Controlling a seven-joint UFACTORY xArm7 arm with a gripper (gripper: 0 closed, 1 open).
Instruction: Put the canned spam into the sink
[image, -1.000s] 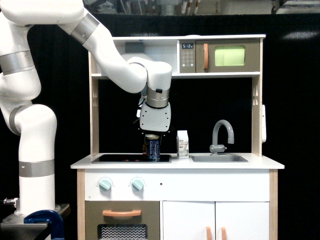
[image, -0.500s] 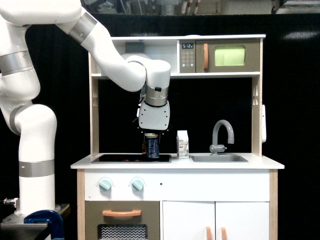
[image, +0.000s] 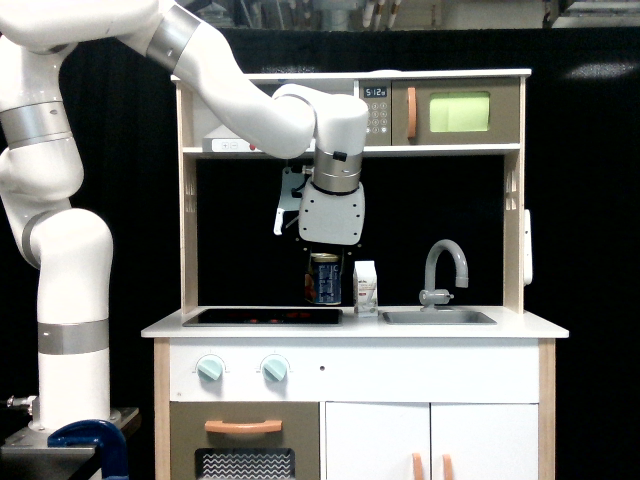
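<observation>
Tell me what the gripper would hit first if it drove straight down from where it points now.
The gripper holds the canned spam pointing down; the tin would likely meet the black stovetop near its right edge, though depth is unclear.

A white-and-wood toy kitchen (image: 360, 400) stands before a black backdrop (image: 590, 200), its upper shelf (image: 440, 150) carrying a toy microwave (image: 440, 112) with a lit green window and an orange handle. Below the table (image: 520, 327) are two pale green knobs (image: 211, 369), an oven door (image: 245, 440) and white cupboard doors (image: 430, 440) with orange handles. A blue clamp (image: 90, 440) sits at lower left.
</observation>
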